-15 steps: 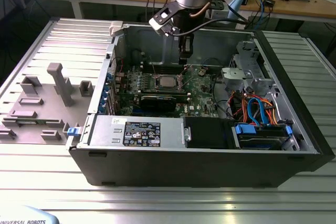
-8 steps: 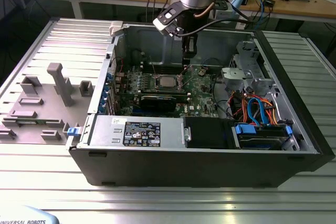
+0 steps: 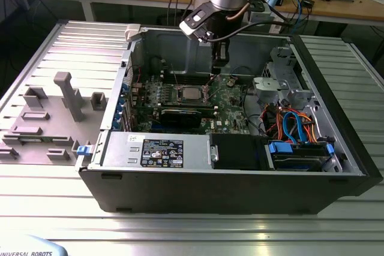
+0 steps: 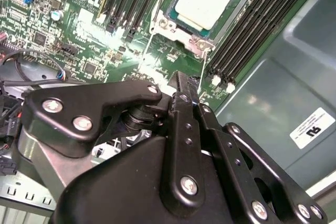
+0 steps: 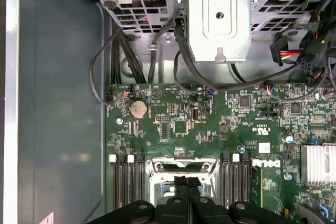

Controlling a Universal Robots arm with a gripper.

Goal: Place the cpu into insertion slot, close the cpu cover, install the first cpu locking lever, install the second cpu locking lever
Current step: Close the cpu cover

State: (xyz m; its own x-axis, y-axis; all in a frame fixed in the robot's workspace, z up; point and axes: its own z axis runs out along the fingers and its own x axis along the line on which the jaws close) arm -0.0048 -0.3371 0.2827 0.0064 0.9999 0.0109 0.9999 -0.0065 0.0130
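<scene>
End effector point(image 4: 181, 82) fingers pressed together, pinching nothing; likely so narrow tip can push. Cpu point(image 4: 205, 1) lies flat in insertion slot point(image 4: 160, 23), just ahead of tip. Cpu cover point(image 4: 181, 31) looks down around it. Thin lever wire point(image 4: 202, 64) just beside tip, seems not locked yet.

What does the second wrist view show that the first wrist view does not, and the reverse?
Second wrist view: the silver-topped chip, seated in the socket. First wrist view: a coin battery and a grey metal bracket beyond the board's edge. Both: the socket, the green motherboard, the memory slots and the shut black fingers.
</scene>
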